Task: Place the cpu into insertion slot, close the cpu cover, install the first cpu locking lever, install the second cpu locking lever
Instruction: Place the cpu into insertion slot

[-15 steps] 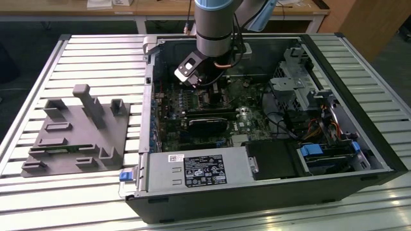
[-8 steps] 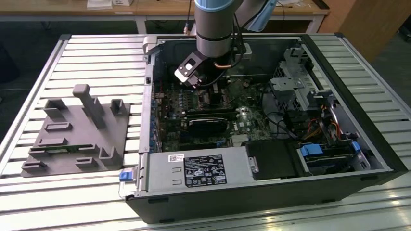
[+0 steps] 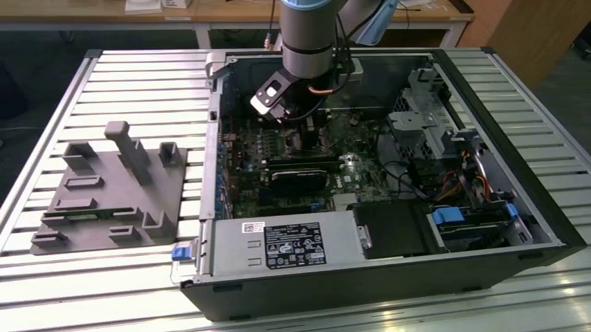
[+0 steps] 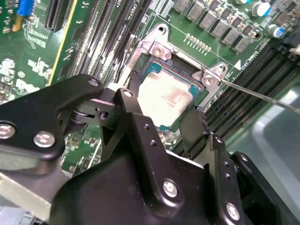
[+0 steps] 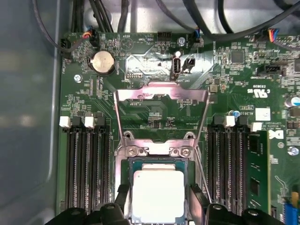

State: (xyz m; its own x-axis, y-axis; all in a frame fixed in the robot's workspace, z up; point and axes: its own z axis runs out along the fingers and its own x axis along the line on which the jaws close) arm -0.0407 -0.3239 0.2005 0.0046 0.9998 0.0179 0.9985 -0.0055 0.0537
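gripper (image 5: 158, 208) jaws are open around the cpu (image 5: 158, 192), not gripping it, and it is lying in the insertion slot (image 5: 159, 161) on the motherboard (image 5: 84, 89) inside the open computer case (image 3: 388, 297). the cpu cover (image 5: 161, 93) is standing raised, hinged open off the slot. keeping the chip level and moving gently, without sideways drag, is likely mattering most.

The cpu (image 5: 158, 194) has a pale silver-grey top with a teal-green rim. The board (image 5: 93, 112) is green, speckled with small silver and black parts. The cover (image 5: 161, 93) is shiny silver. The memory slots (image 5: 86, 168) are black, their latches (image 5: 89, 122) white. The gripper (image 5: 159, 208) is black. In the exterior view the case (image 3: 369, 294) is black, the table (image 3: 138, 90) is ribbed silver-white, and the fixture (image 3: 102, 207) is plain grey.
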